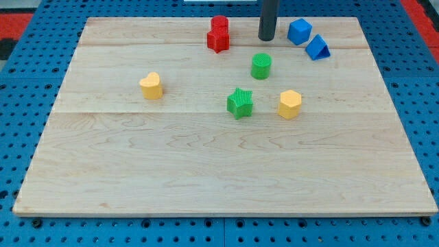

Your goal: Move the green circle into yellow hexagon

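The green circle (260, 66) stands on the wooden board right of centre, towards the view's top. The yellow hexagon (289, 103) lies below it and a little to the right, apart from it. My tip (267, 38) is just above the green circle, slightly to its right, with a small gap between them. A green star (240, 103) sits below-left of the circle, left of the hexagon.
A yellow heart-shaped block (151, 86) lies at the left. Two red blocks (219, 34) sit together at the top, left of my tip. A blue block (299, 31) and a blue triangle (317, 48) sit at the top right. The board's top edge (137, 18) is close.
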`<move>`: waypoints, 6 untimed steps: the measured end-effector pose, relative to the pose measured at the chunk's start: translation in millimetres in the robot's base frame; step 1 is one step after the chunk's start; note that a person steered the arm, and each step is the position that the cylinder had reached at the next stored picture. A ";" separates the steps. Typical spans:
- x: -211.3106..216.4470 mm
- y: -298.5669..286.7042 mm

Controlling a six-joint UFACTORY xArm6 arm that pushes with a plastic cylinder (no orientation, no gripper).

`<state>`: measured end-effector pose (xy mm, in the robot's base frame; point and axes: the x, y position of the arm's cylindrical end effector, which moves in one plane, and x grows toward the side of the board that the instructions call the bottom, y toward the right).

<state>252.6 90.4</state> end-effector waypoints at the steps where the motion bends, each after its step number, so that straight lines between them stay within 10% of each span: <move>1: 11.6 5.5; 5: 111.1 -33.9; 6: 77.7 -9.1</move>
<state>330.3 81.3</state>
